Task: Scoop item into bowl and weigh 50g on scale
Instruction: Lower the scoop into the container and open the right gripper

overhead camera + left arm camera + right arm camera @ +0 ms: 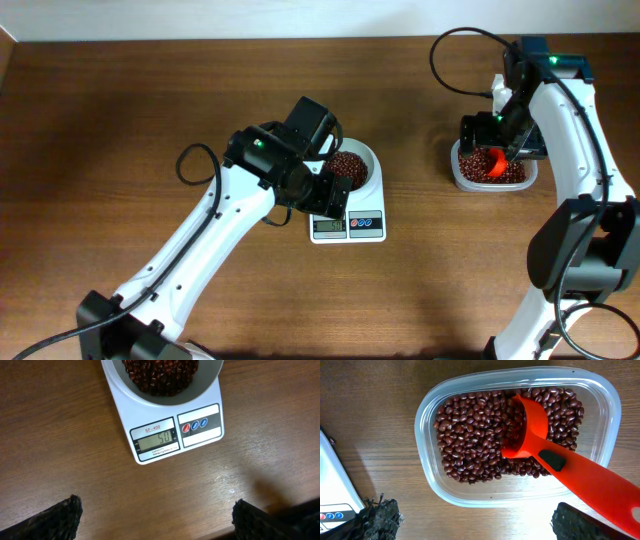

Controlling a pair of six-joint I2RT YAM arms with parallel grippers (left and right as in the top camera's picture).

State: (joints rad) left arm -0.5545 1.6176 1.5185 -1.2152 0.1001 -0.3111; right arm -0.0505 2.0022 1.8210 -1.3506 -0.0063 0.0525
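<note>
The white bowl (pixel 370 160) holds reddish-brown beans (pixel 346 165) and stands on the white scale (pixel 348 226). In the left wrist view the scale (pixel 200 440) shows 50 on its display, with the bowl (pixel 117 380) and beans (pixel 160 375) at the top. My left gripper (pixel 160 525) is open and empty above the table in front of the scale. My right gripper (pixel 480 520) is open above the near edge of a clear tub (pixel 427 415) of beans (pixel 470 435). A red scoop (pixel 535 440) lies in the tub, and its handle runs past my right finger.
The clear tub (pixel 458 178) with the red scoop (pixel 488 162) sits at the right of the table. A corner of the scale (pixel 332 495) shows at the left of the right wrist view. Black cables hang off both arms.
</note>
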